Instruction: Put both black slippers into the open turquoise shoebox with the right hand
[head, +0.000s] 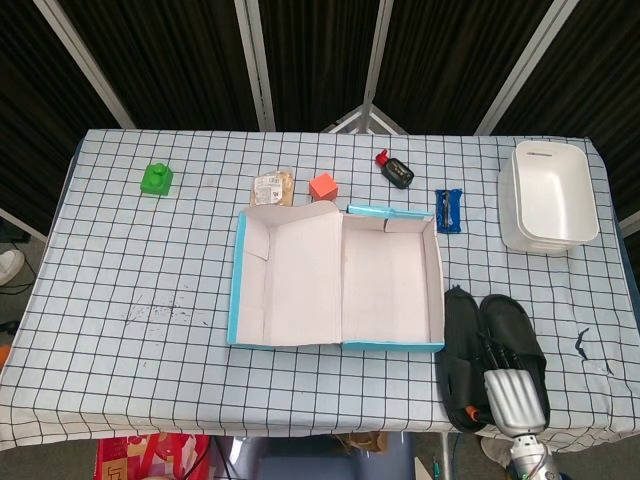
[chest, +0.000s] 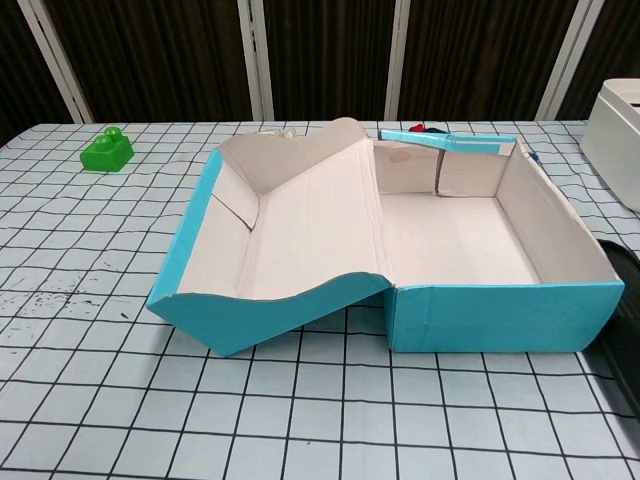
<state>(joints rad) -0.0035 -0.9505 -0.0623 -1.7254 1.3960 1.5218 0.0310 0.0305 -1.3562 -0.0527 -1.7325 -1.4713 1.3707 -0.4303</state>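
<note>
Right hand (head: 513, 400) low at five o'clock, silver back up, lying over the heel end of the right slipper; cannot tell whether gripping, fingers hidden underneath. Checked table (head: 130, 260) spread beneath everything. Turquoise shoebox (head: 390, 275) open at centre, lid flat toward nine o'clock. White bin (head: 548, 195) out at two o'clock. Black slippers (head: 500, 335) side by side on the cloth, just beside the box at four o'clock. Green block (head: 156, 179) far off at ten o'clock.

Shoebox (head: 390, 275) interior open from above; slippers (head: 490, 345) beside right wall.
</note>
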